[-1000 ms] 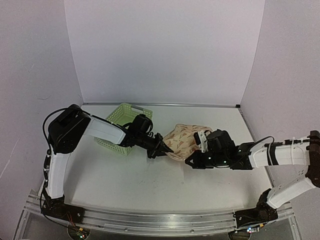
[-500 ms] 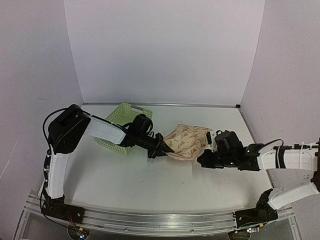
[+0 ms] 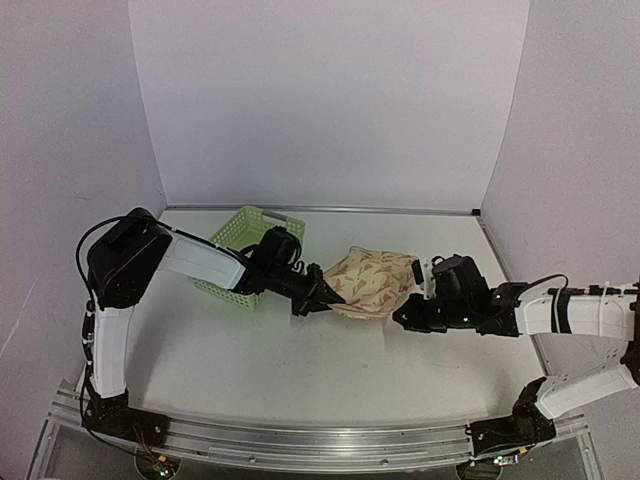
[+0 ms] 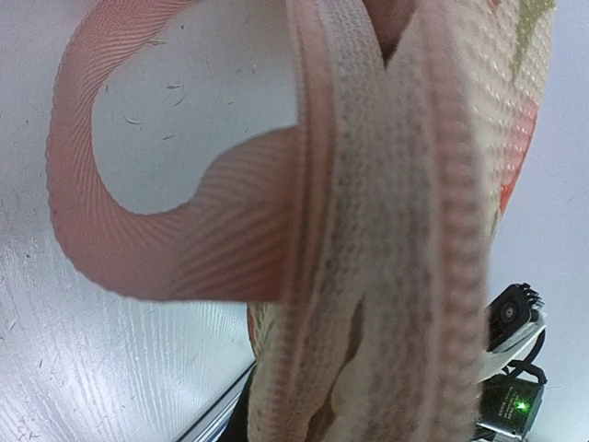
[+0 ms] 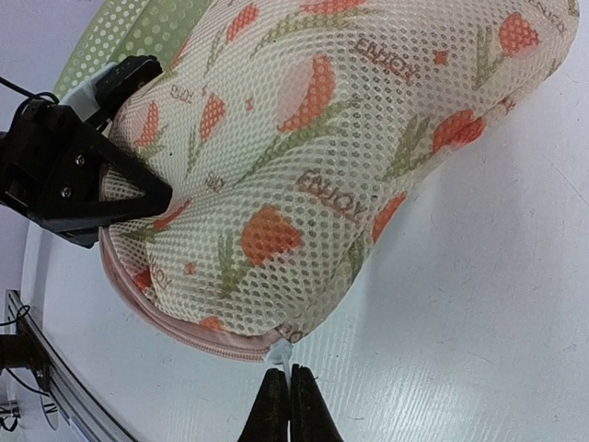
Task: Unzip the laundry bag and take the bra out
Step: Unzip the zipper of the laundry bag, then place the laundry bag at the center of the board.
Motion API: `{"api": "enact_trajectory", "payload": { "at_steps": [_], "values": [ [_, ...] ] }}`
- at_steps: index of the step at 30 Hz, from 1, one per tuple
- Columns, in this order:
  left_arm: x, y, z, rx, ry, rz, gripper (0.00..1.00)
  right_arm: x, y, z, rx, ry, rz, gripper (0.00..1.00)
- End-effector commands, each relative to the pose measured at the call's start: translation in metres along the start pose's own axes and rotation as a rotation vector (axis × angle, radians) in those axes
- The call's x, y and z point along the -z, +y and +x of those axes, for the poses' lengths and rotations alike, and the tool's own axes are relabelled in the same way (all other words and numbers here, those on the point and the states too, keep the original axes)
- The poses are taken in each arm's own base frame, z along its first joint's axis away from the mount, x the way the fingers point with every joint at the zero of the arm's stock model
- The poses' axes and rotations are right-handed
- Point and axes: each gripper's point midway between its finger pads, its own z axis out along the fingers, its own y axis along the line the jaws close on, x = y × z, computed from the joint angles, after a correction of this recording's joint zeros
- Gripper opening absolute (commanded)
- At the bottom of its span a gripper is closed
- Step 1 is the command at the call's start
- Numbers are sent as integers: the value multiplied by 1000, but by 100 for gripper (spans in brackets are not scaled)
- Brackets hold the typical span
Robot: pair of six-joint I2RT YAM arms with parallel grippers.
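The laundry bag (image 3: 375, 280) is a beige mesh pouch with orange and green flowers, lying just right of the basket. My left gripper (image 3: 328, 298) is shut on its left end; in the left wrist view the zip tape (image 4: 386, 230) and a pink loop (image 4: 138, 230) fill the frame and hide the jaws. My right gripper (image 3: 404, 317) is at the bag's near edge. In the right wrist view it (image 5: 289, 391) is shut on the white zipper pull (image 5: 287, 354) below the pink zip seam. The left gripper (image 5: 69, 175) also shows there against the bag (image 5: 313, 166). The bra is hidden.
A light green slotted basket (image 3: 236, 238) stands left of the bag, behind my left arm; its rim shows in the right wrist view (image 5: 138, 28). White walls close the back and both sides. A metal rail runs along the near edge.
My right gripper has drawn back to the right, along the bag's near edge. The left gripper and bag have barely shifted.
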Motion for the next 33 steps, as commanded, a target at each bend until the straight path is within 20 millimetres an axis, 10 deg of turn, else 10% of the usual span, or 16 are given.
{"api": "enact_trajectory", "payload": {
  "at_steps": [1, 14, 25, 33],
  "values": [
    [20, -32, 5, -104, -3, 68, 0, 4, -19, -11, -3, -17, 91, 11],
    [24, -19, 1, -68, -98, 26, 0, 40, -10, -50, 39, -96, 169, 56],
    [22, -19, 16, -1, -202, 1, 0, 26, 4, -77, -78, -83, 141, 81],
    [14, -18, 28, 23, -301, -19, 25, 12, 10, -84, -186, -96, 119, 86]
  ]
}}
